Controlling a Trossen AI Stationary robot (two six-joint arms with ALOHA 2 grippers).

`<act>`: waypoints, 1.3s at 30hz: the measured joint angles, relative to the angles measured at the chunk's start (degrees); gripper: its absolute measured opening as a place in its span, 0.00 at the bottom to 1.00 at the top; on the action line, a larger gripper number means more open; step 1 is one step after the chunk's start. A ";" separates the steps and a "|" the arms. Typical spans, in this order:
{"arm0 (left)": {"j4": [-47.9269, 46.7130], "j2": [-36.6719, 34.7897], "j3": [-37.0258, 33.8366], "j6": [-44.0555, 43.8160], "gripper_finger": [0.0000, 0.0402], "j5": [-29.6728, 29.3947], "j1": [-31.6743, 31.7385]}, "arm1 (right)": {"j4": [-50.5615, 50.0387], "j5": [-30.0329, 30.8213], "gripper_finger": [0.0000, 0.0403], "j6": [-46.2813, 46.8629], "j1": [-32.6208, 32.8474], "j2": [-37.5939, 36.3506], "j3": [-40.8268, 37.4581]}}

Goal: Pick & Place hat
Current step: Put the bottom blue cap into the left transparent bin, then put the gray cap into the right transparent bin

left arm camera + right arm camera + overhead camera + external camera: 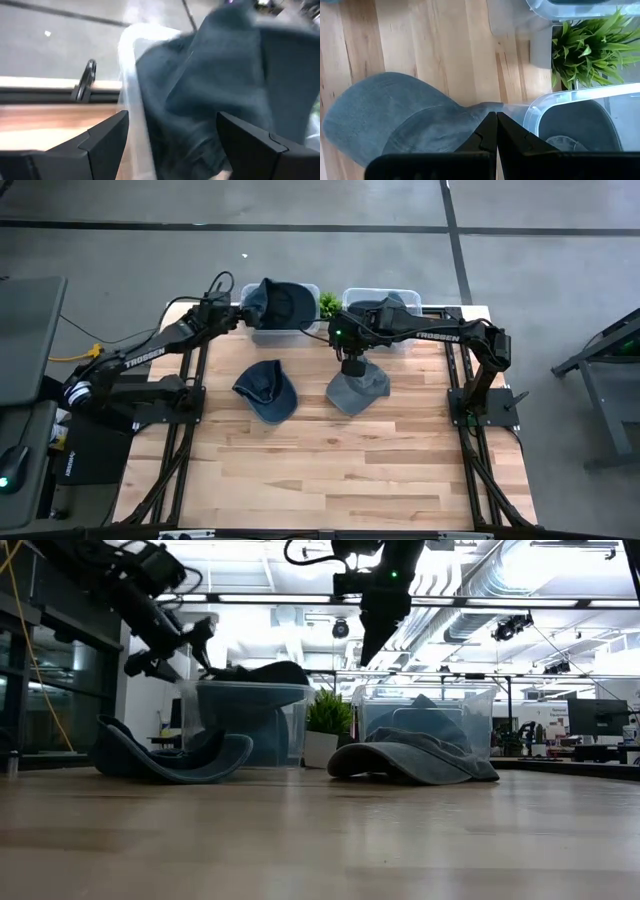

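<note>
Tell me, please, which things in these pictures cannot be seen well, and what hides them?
- Low view: the left bin's inside; its cloudy wall and the cap draped over the rim hide it.
- Left wrist view: the same cap is blurred and cut off by the edges.
- Right wrist view: the right bin's contents, cut by the edge.
- High view: the plant is too small.

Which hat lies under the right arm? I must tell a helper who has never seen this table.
Start at the wooden table and find the two clear bins along its far edge, with a small green plant between them. In front of the right bin lies a lighter grey-blue hat, dome up; its neighbour, the darker hat, lies upturned.
</note>
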 joint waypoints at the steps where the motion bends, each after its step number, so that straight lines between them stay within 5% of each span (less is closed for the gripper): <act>1: 0.03 -1.05 0.00 0.41 0.74 -0.11 0.00 | 0.00 -0.05 0.00 0.02 0.01 0.00 0.00; 9: -4.66 -11.65 0.00 5.09 0.74 -1.41 -0.02 | -1.05 -0.55 0.00 0.57 0.12 0.00 0.00; 23: -23.90 -28.51 0.02 7.40 0.74 10.81 -0.04 | -4.15 -7.46 0.00 6.00 8.93 0.02 -1.30; 30: -26.63 -31.14 -0.36 7.04 0.74 18.22 -0.04 | 2.20 -6.56 0.00 14.42 14.53 0.01 -14.54; 39: -16.01 -31.01 -8.94 3.96 0.74 22.10 -6.37 | 8.15 4.79 0.00 27.80 20.58 -5.20 -27.97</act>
